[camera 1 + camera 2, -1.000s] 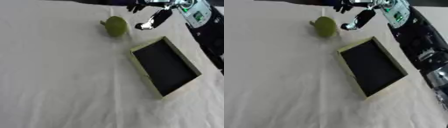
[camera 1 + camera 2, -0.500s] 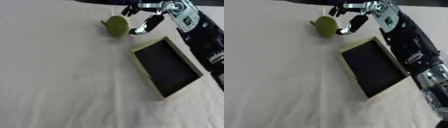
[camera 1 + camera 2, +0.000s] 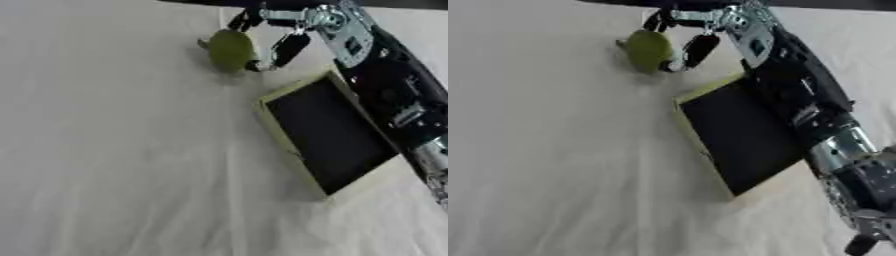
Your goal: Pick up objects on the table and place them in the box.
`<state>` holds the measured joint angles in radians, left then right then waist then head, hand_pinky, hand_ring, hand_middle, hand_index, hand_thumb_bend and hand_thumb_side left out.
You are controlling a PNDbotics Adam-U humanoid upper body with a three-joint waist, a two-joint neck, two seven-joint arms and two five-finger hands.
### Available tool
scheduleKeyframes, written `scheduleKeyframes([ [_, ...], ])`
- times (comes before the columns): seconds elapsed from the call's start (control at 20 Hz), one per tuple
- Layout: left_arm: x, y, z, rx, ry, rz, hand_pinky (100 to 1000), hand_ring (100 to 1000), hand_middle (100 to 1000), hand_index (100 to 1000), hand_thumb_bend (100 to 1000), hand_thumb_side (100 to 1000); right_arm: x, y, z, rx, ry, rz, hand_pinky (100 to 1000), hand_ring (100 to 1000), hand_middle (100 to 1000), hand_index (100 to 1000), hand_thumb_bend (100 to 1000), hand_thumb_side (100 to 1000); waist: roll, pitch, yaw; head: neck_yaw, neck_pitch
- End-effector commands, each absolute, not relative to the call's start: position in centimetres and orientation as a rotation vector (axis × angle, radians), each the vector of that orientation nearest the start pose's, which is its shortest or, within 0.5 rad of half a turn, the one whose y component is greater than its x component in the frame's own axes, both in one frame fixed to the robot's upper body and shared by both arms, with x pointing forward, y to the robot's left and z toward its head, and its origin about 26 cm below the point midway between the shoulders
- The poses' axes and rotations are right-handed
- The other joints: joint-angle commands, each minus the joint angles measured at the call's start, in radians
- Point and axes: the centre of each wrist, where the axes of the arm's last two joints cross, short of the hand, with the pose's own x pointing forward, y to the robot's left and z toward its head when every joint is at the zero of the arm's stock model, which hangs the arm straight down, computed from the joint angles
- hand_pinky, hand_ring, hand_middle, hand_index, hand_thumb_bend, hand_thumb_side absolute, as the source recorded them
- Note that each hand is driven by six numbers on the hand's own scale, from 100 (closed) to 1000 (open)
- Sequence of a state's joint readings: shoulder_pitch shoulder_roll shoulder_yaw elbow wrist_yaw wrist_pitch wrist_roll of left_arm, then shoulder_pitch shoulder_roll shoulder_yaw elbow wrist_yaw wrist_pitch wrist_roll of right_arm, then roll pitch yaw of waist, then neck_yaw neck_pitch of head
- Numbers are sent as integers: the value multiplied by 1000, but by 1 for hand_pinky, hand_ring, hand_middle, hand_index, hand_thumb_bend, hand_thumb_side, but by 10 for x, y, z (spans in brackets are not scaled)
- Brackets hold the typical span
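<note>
A green pear-shaped fruit [image 3: 229,50] lies on the white cloth at the top of the view. My right hand [image 3: 325,21] comes in from the upper right and stands open against the fruit's right side. Its fingers [image 3: 247,19] hang over the fruit's top, and its dark thumb [image 3: 287,47] reaches down to the lower right side of the fruit. The fruit still rests on the cloth. The box [image 3: 291,149] is a shallow cream tray with a black inside, lying askew just below and right of the fruit, with nothing in it. My left hand shows in no view.
White wrinkled cloth [image 3: 114,150] covers the table across the left and bottom. My right forearm [image 3: 398,100] stretches over the box's right rim toward the lower right corner.
My right hand has moved left and down from beside the fruit until its fingers and thumb bracket it. The fruit and the box have stayed in place.
</note>
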<state>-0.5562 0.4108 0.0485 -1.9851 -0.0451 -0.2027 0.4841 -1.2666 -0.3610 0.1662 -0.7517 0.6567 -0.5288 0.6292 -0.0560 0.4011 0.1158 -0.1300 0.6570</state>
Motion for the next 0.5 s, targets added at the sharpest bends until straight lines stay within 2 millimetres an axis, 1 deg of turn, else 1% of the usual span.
scheduleKeyframes([
  [0.05,309,256,292,-444,3391,-169,762,862,636,718,208,528,506,-205,309,-557,-1739,1869,907,872,861,936,370,271,4,-19,4,-9,-17],
  [0.5,309,254,295,-426,3385,-166,762,865,635,717,198,538,508,-204,309,-705,-1778,1788,900,873,863,938,389,252,-2,1,22,-27,-39],
])
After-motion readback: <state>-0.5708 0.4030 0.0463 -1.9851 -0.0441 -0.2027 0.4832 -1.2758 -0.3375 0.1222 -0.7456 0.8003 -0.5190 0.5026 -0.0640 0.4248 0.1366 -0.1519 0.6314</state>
